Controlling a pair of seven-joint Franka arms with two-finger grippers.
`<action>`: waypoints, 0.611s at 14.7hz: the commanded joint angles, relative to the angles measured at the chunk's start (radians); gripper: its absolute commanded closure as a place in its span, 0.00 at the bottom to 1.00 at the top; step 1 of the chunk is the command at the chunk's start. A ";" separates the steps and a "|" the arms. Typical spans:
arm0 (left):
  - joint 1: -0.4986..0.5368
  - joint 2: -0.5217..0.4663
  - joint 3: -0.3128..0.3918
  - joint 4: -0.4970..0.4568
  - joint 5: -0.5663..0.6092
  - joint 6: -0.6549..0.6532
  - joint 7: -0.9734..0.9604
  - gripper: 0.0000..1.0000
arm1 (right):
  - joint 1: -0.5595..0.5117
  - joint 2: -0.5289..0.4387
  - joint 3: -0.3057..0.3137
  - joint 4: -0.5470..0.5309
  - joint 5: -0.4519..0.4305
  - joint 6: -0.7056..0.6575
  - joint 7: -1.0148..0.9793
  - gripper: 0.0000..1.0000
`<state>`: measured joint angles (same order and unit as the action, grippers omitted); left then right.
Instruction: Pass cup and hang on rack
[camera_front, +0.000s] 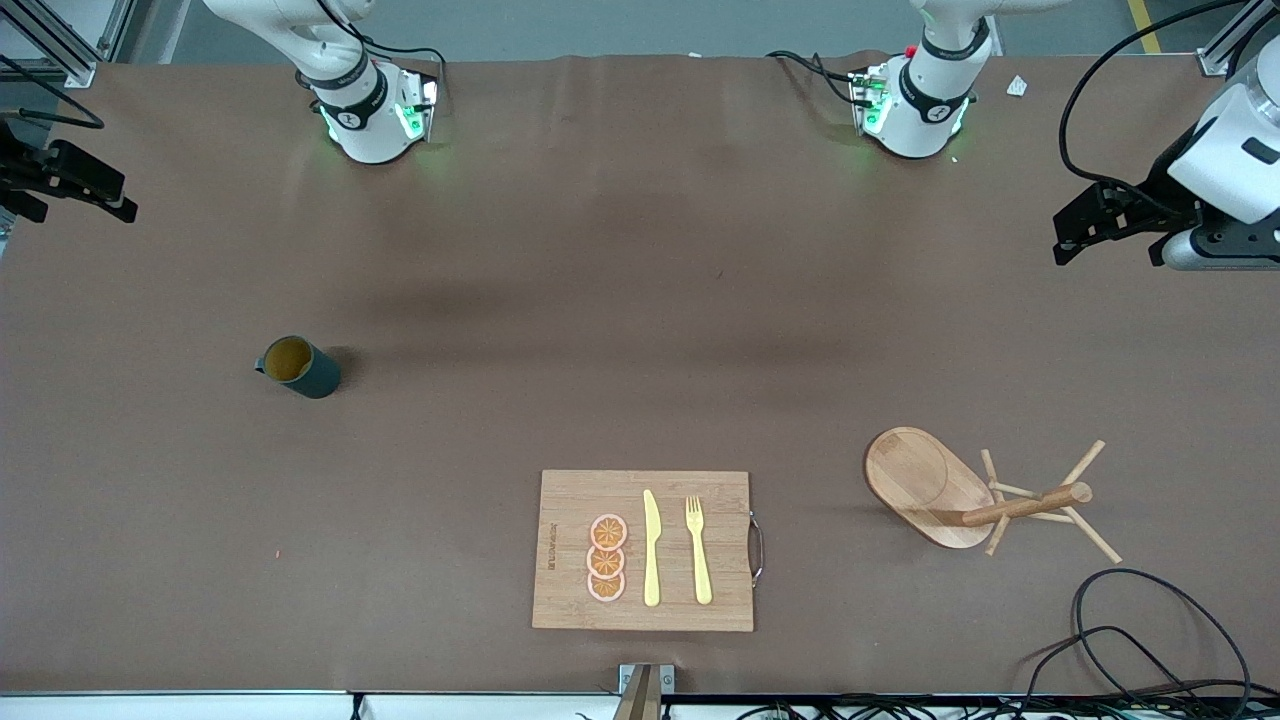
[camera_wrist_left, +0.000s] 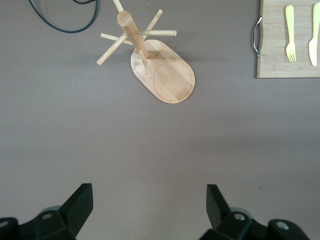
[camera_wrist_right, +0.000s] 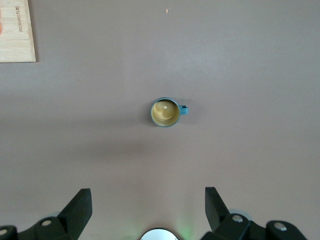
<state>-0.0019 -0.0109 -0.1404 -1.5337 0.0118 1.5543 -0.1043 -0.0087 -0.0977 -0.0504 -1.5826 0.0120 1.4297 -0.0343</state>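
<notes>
The cup (camera_front: 300, 367) stands upright on the table (camera_front: 600, 300) toward the right arm's end, untouched. The rack (camera_front: 960, 495) stands near the front edge toward the left arm's end. The right gripper (camera_wrist_right: 147, 207) hangs above the cup, jaws wide and empty; the left gripper (camera_wrist_left: 150, 205) hangs high with jaws wide, empty. Risk: the small handle may end up misaligned at handover, so a thin peg misses it.
</notes>
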 joint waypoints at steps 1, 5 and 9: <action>0.000 0.009 -0.001 0.023 0.002 -0.017 0.002 0.00 | 0.003 -0.027 0.001 -0.022 0.008 0.001 -0.010 0.00; 0.003 0.009 -0.001 0.024 0.001 -0.017 0.000 0.00 | 0.001 -0.025 0.001 -0.017 0.008 0.000 -0.010 0.00; -0.007 0.011 -0.002 0.024 -0.004 -0.017 -0.002 0.00 | -0.002 -0.020 0.000 0.002 0.008 -0.008 -0.007 0.00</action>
<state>-0.0025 -0.0107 -0.1406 -1.5336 0.0118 1.5543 -0.1043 -0.0086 -0.0989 -0.0495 -1.5804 0.0120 1.4293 -0.0346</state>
